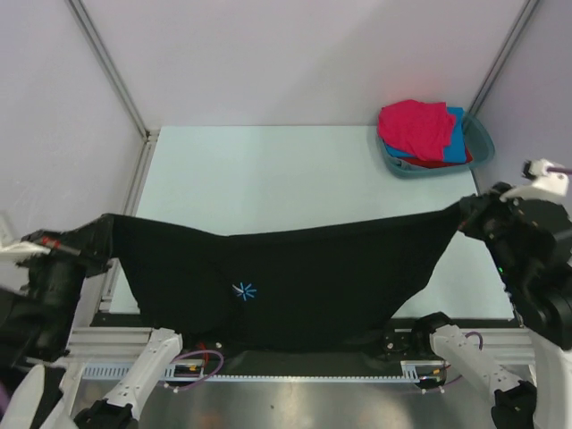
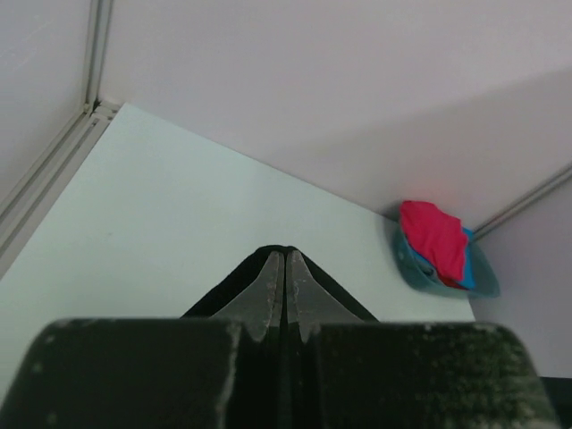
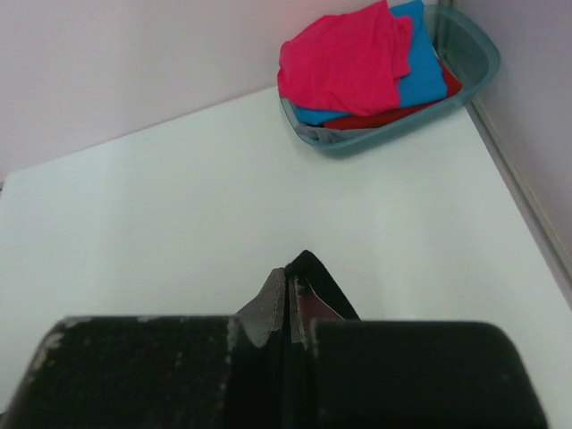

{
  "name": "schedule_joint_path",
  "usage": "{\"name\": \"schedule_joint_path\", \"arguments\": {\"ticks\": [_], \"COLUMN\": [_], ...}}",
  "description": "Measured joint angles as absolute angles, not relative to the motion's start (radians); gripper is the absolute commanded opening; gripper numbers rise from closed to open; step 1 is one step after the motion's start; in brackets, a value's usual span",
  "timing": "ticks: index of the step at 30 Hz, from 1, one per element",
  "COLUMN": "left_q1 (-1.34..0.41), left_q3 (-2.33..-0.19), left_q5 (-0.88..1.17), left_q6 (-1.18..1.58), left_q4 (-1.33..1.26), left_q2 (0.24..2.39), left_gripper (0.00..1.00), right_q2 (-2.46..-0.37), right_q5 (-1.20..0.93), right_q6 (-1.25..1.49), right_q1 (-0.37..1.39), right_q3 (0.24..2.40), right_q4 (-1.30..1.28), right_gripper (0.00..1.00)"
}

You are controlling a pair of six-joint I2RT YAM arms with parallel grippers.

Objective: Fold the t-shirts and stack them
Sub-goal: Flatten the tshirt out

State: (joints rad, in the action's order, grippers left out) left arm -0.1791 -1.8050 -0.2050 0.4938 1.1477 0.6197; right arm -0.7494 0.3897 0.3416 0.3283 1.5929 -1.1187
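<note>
The black shirt (image 1: 295,277) hangs stretched between both arms over the table's (image 1: 268,179) 6 o'clock edge. Its top hem sags in the middle, and a small blue mark (image 1: 243,290) shows on its front. The left pincer (image 2: 285,264), at 9 o'clock, is pressed together on 1 corner of it; the right pincer (image 3: 288,290), at 3 o'clock, pinches the other corner. At 2 o'clock, in the far corner, a teal basin (image 1: 483,143) holds the pink shirt (image 1: 413,125) on top of the blue shirt (image 1: 458,143) and red shirt (image 1: 436,164).
</note>
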Motion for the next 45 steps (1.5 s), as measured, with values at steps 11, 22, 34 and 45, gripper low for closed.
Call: {"name": "schedule_joint_path", "arguments": {"ticks": [11, 22, 34, 45], "left_q1": [-0.179, -0.123, 0.044, 0.133], "left_q3": [-1.506, -1.667, -2.146, -2.264], "left_q5": [-0.314, -0.304, -0.194, -0.051], "left_q6": [0.485, 0.417, 0.39, 0.384], "left_q4": [0.822, 0.626, 0.6, 0.493], "left_q2": [0.905, 1.557, 2.08, 2.308], "left_gripper": [0.04, 0.0, 0.0, 0.05], "right_q2": [-1.088, -1.592, -2.22, -2.464], "right_q5": [0.383, 0.332, 0.25, 0.153], "right_q6": [0.331, 0.332, 0.328, 0.316], "right_q1": [0.325, 0.278, 0.225, 0.179], "right_q3": [1.418, 1.521, 2.145, 2.421], "right_q4": [-0.797, -0.548, -0.535, -0.564], "right_gripper": [0.0, 0.0, 0.0, 0.0]}}
